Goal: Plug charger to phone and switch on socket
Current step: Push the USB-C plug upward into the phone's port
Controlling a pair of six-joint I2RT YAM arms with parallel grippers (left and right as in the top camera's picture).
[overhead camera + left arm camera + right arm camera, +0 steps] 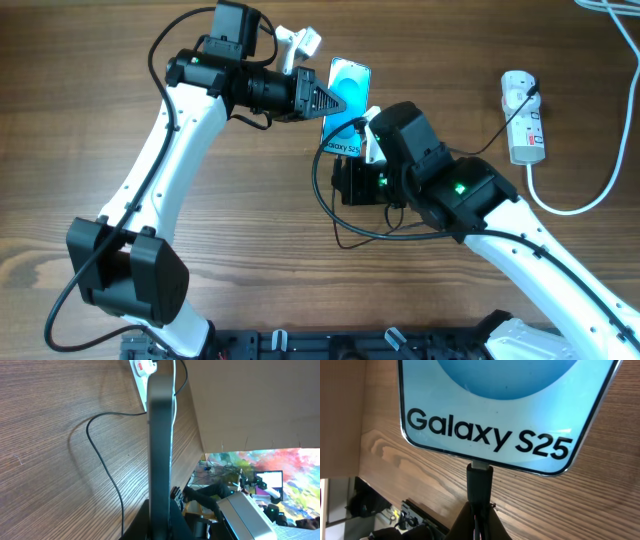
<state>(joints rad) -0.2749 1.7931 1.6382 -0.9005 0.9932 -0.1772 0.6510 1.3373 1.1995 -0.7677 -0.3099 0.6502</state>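
The phone (347, 100) has a cyan screen and a white strip reading "Galaxy S25" (490, 435). My left gripper (322, 100) is shut on its side edge and holds it above the table; in the left wrist view the phone shows edge-on (160, 450). My right gripper (480, 515) is shut on the charger's black connector (479, 482), whose tip meets the phone's bottom edge. The thin black cable (345, 238) loops over the table (102, 460). Its black plug (528, 92) sits in the white socket strip (524, 118) at the right.
The socket's thick white cord (600, 190) curves along the right edge of the table. The socket's end with a red mark shows at the top of the left wrist view (142, 367). The arm bases stand along the table's front edge.
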